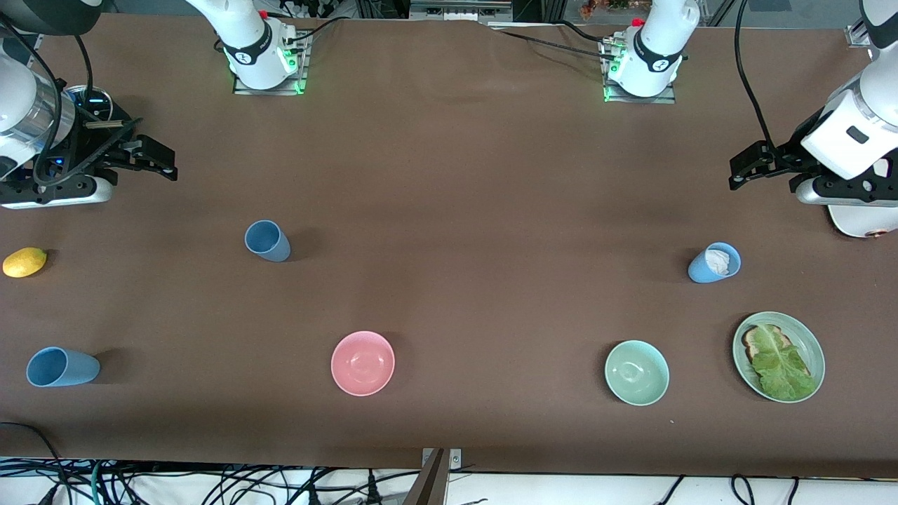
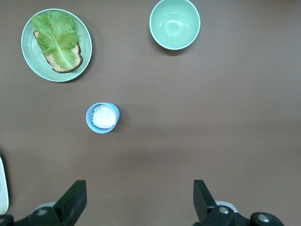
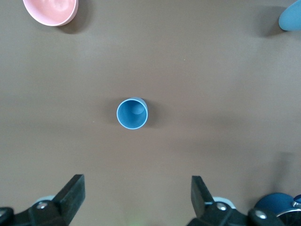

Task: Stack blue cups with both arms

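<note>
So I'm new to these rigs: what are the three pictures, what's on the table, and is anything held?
The wide picture looks down from across a brown table at two white robot arms. The other two come from cameras on their wrists, looking down past each arm's own fingers.

The left gripper hangs open and empty over the table at its own end. The right gripper hangs open and empty at the other end. Nothing is held.

On the table stand a slate-blue cup, a sky-blue cup with something white inside, and another sky-blue cup nearer the front camera. There is also a pink bowl, a green bowl, a plate of toast and lettuce and a lemon.
</note>
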{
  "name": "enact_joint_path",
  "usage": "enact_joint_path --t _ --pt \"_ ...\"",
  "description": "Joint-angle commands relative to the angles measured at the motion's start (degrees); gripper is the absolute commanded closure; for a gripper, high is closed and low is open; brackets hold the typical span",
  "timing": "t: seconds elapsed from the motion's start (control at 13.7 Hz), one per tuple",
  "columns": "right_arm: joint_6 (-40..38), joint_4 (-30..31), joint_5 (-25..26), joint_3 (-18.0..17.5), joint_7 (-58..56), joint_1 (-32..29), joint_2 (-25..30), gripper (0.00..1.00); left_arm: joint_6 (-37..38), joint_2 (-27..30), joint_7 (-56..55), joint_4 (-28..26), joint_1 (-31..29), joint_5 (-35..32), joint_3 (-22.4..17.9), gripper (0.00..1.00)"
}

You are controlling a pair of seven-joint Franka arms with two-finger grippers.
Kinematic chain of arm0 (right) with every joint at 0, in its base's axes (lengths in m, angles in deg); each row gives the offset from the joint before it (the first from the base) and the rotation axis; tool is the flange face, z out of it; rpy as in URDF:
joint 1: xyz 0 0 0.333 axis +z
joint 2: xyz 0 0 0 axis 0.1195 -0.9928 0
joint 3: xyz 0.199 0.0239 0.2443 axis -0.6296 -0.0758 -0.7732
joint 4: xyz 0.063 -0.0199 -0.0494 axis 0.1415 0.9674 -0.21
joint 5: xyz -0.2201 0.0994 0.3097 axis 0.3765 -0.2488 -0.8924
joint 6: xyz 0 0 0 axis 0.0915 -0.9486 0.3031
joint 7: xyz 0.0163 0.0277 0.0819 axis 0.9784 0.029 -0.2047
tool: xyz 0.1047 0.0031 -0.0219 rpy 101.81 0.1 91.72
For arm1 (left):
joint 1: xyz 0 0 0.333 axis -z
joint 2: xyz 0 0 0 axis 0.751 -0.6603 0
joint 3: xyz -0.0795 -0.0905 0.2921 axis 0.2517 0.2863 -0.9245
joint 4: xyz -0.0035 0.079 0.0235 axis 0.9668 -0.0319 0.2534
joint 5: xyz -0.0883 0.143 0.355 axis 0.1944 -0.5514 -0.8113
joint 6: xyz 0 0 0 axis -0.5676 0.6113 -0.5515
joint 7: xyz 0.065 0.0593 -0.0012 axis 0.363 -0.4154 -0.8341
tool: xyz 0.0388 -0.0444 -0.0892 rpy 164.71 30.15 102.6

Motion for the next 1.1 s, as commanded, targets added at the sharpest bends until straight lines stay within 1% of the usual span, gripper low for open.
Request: enact_joint_path --t 0.0,1.02 --pt "0.7 -0.2 -0.3 -0.3 1.2 0.0 0.5 0.00 1.2 -0.3 -0.1 1.3 0.4 -1.4 -0.1 0.00" --pt "1.1 -0.3 -0.3 0.0 0.3 -0.2 0.4 0.00 1.4 -0.3 0.2 1.3 -0.4 -1.3 -0.3 0.00"
